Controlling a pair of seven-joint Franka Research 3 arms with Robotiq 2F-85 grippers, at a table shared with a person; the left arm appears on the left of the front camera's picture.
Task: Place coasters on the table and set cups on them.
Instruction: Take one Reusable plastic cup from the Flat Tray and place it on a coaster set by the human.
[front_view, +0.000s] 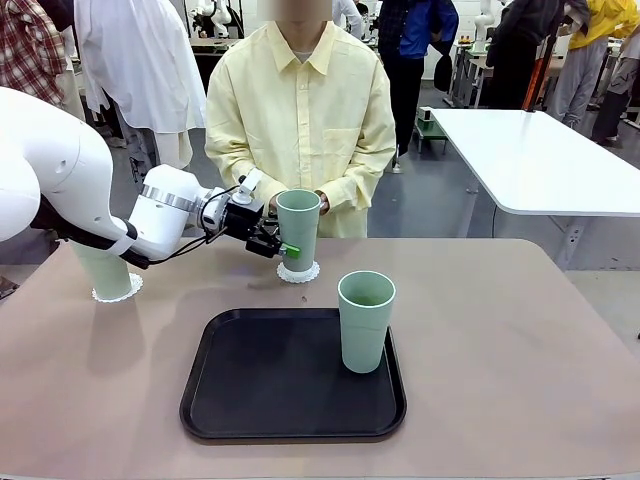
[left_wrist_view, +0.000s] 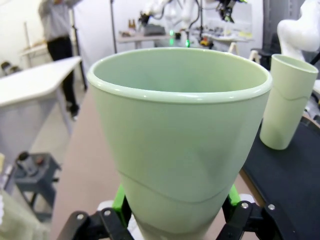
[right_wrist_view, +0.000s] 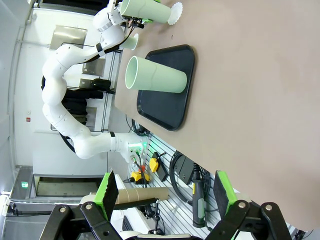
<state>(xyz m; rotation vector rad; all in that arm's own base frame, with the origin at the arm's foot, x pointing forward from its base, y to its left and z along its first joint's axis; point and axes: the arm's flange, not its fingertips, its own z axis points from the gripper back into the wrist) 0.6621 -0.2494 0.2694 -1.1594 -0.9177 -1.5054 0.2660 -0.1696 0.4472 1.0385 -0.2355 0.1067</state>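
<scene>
We count three cups, two coasters in sight and one black tray (front_view: 250, 400) on the table (front_view: 500, 330). The left cup (front_view: 103, 272) sits on a coaster (front_view: 122, 293). The middle cup (front_view: 298, 225) stands on its own coaster (front_view: 298, 272) at upper centre, with the left gripper (front_view: 278, 245) reaching in sideways and clamped low on it. The third cup (front_view: 365, 320) is on the tray's right side. The left wrist view adds green pads (left_wrist_view: 119, 200) hugging the base of the held cup. The right wrist view shows the right gripper (right_wrist_view: 162, 192) spread wide, holding nothing.

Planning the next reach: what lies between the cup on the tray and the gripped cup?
Front view: the coaster's lacy edge, a strip of bare table, then the tray's far rim.
</scene>
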